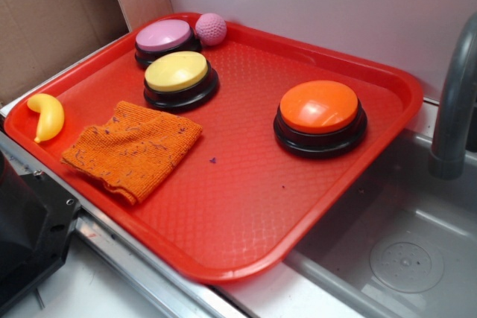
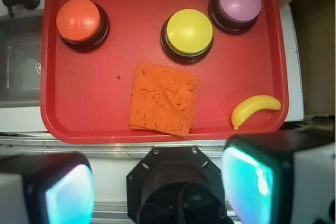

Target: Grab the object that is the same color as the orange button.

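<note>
Light: I'm seeing even, soft brightness.
Shadows: faint ones are hugging the button bases.
Glare: sheen is showing on the orange button (image 1: 319, 106).
Blur: no motion is smearing the wrist view's bottom.

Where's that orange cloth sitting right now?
The orange cloth lies flat on the red tray near its front-left edge in the exterior view, just in front of the yellow button and beside the toy banana.
</note>
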You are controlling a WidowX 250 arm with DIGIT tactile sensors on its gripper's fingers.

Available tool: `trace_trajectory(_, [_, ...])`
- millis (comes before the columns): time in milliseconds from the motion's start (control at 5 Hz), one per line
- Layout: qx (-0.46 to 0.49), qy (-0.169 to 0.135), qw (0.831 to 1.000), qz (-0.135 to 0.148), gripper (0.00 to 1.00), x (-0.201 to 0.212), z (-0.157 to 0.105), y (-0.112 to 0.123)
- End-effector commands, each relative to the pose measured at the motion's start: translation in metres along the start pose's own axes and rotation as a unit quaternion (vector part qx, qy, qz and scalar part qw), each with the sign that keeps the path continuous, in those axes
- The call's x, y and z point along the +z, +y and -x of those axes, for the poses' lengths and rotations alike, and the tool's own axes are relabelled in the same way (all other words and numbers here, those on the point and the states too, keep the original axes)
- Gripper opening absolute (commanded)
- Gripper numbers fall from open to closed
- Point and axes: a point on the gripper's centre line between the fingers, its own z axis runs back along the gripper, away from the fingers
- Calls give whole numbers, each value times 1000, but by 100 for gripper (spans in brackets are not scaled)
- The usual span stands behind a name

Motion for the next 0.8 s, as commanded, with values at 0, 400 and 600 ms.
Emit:
trace_trajectory(0, [0, 0, 1000, 0, 100, 0, 0, 0])
trace_trajectory(400, [26, -18, 999, 12, 100, -37, -3, -2])
trace_trajectory(600, [41, -19, 998, 31, 100, -65, -3, -3])
